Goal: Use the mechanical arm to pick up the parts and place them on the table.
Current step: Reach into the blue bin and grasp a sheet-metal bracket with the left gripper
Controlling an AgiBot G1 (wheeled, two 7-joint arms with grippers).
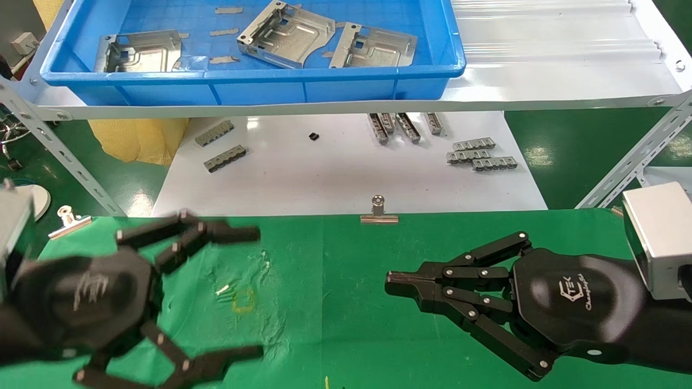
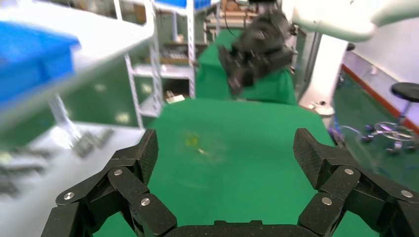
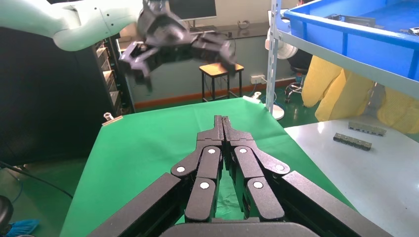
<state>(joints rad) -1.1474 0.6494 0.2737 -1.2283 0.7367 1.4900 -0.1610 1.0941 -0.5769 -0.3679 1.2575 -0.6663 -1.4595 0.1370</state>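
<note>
your green table (image 1: 346,281) lies bare under both arms. your left gripper (image 1: 254,294) hovers above it, fingers spread wide, holding nothing. your right gripper (image 1: 390,279) hovers pinched closed, empty. the parts (image 1: 285,33) lie in the blue tray (image 1: 248,89) on the shelf beyond.

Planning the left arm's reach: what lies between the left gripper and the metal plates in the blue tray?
In the head view, beyond the left gripper: green cloth, white board, then the tray's wall before the plates.
</note>
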